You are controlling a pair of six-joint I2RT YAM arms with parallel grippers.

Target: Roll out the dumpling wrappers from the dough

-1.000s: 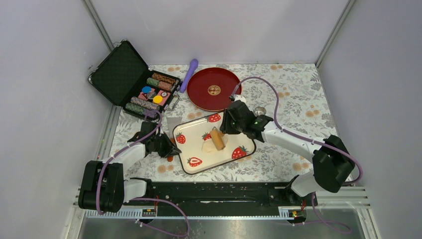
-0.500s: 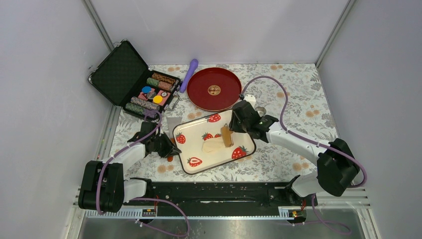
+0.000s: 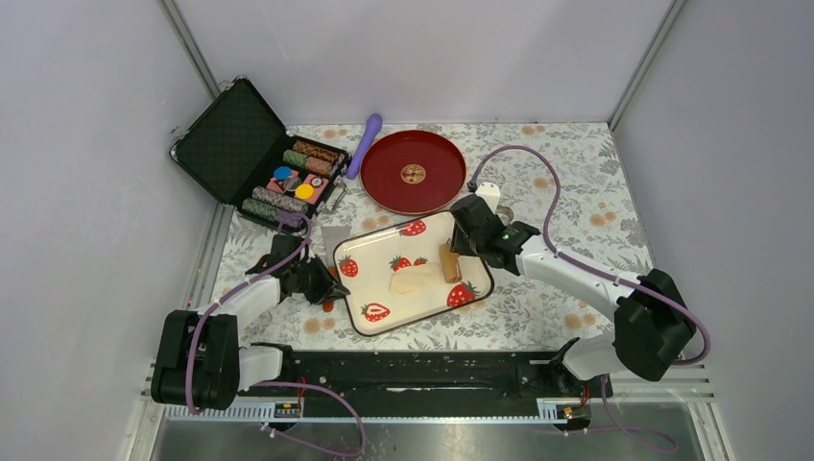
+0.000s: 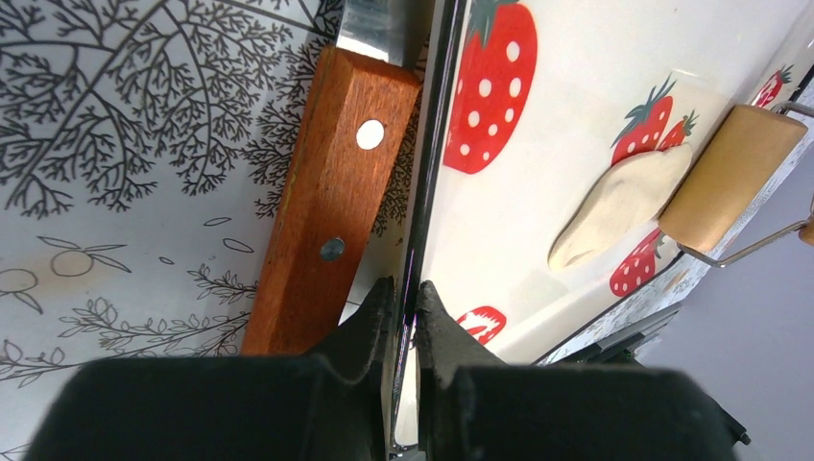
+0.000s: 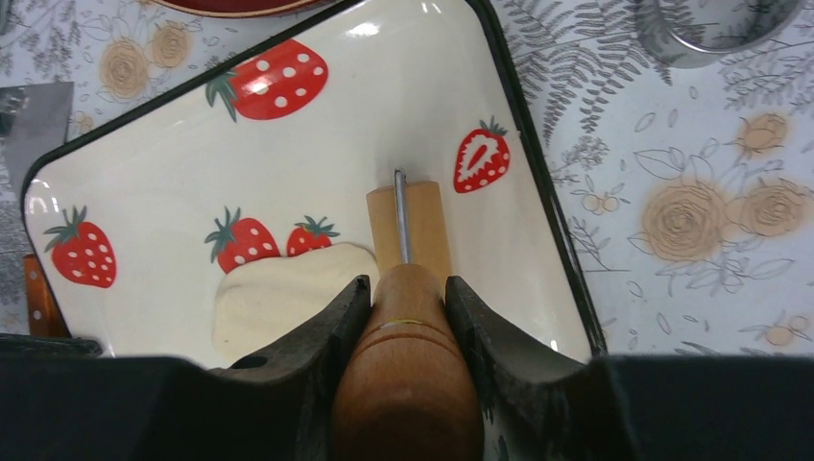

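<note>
The dough (image 3: 413,280) is a pale, flattened, irregular piece on the strawberry tray (image 3: 370,283). It also shows in the right wrist view (image 5: 278,293) and the left wrist view (image 4: 624,197). My right gripper (image 3: 465,248) is shut on the wooden handle of the roller (image 5: 408,384). The roller's drum (image 5: 408,226) rests on the tray at the dough's right edge. My left gripper (image 4: 403,288) is shut on the tray's left rim (image 4: 422,192). No round wrapper disc is in view.
A knife with a wooden handle (image 4: 326,202) lies beside the tray's left rim. A metal ring cutter (image 5: 715,24) sits right of the tray's far corner. A red plate (image 3: 413,171), a purple tool (image 3: 365,144) and an open chip case (image 3: 259,158) are behind.
My right gripper pulled the roller to the right across the dough, from on top of it to its right edge. The dough looks flatter and longer. The left arm has not moved.
</note>
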